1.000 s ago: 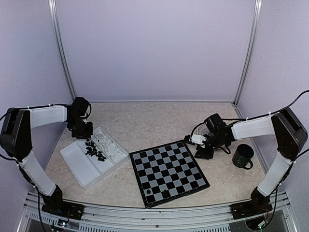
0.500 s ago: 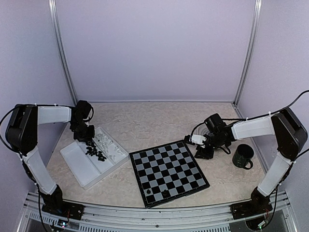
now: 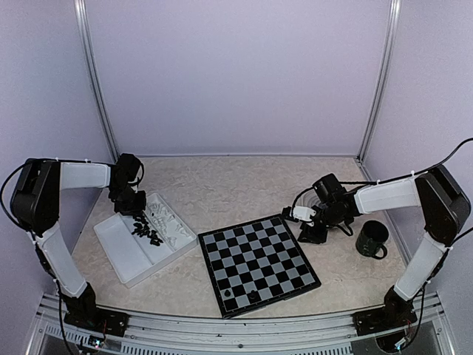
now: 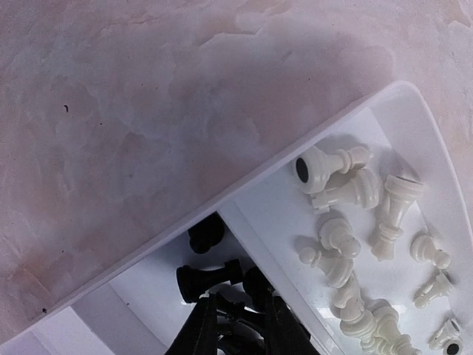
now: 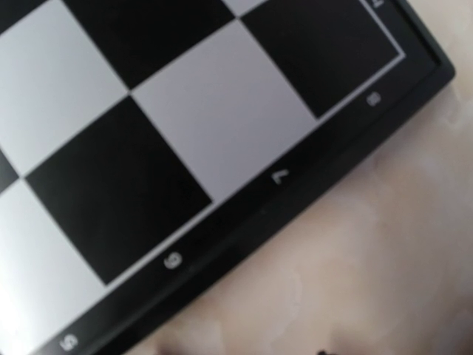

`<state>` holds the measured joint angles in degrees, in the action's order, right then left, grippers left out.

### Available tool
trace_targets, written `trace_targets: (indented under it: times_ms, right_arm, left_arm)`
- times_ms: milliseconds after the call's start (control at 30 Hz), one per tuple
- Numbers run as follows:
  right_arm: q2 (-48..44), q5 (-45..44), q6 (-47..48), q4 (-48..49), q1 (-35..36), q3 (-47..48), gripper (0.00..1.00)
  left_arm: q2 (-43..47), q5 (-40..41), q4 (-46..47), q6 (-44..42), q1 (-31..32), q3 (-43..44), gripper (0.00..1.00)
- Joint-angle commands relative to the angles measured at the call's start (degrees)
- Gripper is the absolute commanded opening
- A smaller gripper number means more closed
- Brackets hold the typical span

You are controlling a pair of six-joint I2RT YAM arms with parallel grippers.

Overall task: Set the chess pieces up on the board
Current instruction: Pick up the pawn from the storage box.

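Hovering low at the far end of the white tray [image 3: 122,255], left gripper [image 4: 238,314] has its fingers narrowly apart among black chess pieces [image 4: 207,275]; whether one is held, cannot tell. Just right of it, white pieces [image 4: 347,188]. Right gripper [image 3: 311,234] sits beside the board [image 3: 259,262] edge, fingers unseen, state unclear.

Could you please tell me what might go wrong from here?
The black pieces lie jumbled under the left gripper in the tray; it may catch two or scatter neighbours.
The right gripper sits close beside the board; a swing could nudge it and topple the two placed pieces.
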<state>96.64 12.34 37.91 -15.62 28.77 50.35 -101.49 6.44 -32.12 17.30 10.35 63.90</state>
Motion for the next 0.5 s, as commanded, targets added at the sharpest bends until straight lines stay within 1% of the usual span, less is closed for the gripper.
trace_targets:
  times_ms: [0,133,233,400,467]
  right_arm:
    - [0.7,0.2,0.1,-0.9,0.5,-0.1,0.46]
    - [0.6,0.1,0.1,-1.0,0.5,-0.1,0.46]
    - [0.5,0.1,0.1,-1.0,0.5,-0.1,0.46]
    - [0.6,0.1,0.1,-1.0,0.5,0.0,0.46]
    - [0.6,0.2,0.1,-1.1,0.5,0.0,0.46]
  left_arm:
    - [-1.2,0.0,2.0,-1.0,-0.6,-0.4,0.23]
    - [-1.6,-0.6,2.4,-1.1,-0.8,0.3,0.19]
    - [-2.0,-1.4,2.5,-1.3,-0.8,0.6,0.19]
    - [-2.8,-2.9,3.2,-1.7,-0.8,0.8,0.24]
    - [-3.3,-3.2,3.3,-2.0,-0.9,1.2,0.29]
